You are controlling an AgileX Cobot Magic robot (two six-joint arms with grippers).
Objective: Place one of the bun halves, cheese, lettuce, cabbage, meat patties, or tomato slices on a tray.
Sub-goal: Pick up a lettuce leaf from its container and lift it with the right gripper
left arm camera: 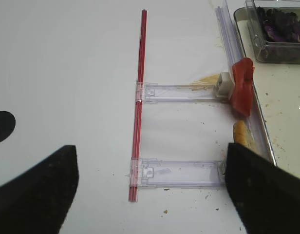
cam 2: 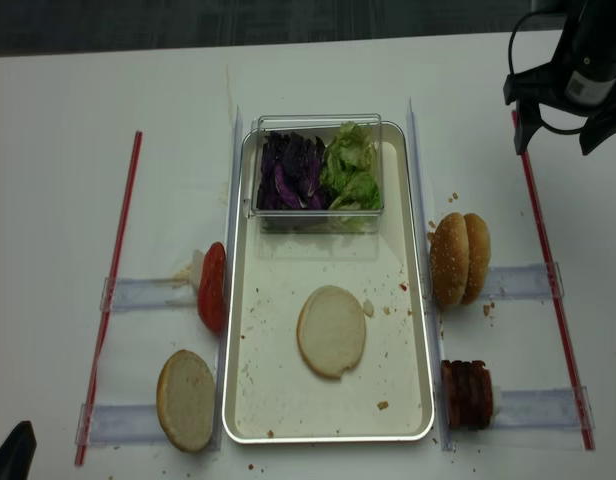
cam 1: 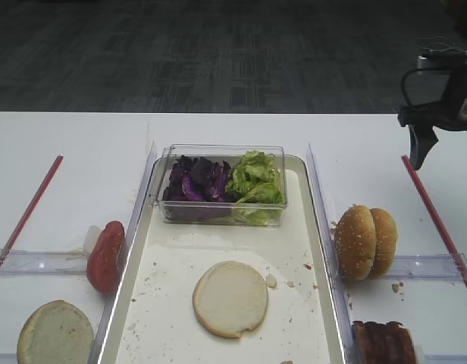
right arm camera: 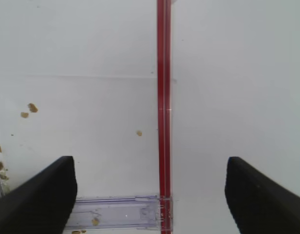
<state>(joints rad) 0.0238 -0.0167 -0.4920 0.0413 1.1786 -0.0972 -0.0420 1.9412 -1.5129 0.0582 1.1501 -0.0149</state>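
Note:
A pale bun half (cam 1: pixel 230 298) lies flat on the cream tray (cam 1: pixel 305 318). At the tray's far end a clear box holds purple cabbage (cam 1: pixel 194 182) and green lettuce (cam 1: pixel 256 180). Left of the tray stand tomato slices (cam 1: pixel 104 256) and another bun half (cam 1: pixel 55 334). To its right are two upright bun halves (cam 1: pixel 365 241) and meat patties (cam 1: pixel 383 343). Cheese is out of view. My right gripper (cam 2: pixel 556 135) hangs open and empty over the red strip (right arm camera: pixel 163 97) at the far right. My left gripper (left arm camera: pixel 150 195) is open and empty, over the table left of the tomato slices (left arm camera: pixel 241 85).
Red strips (cam 2: pixel 113 290) and clear plastic holders (cam 2: pixel 148 293) border both sides of the tray. Tall clear dividers (cam 1: pixel 317 205) stand along the tray's long edges. Crumbs are scattered on the tray and table. The table's far edge (cam 1: pixel 218 113) meets dark carpet.

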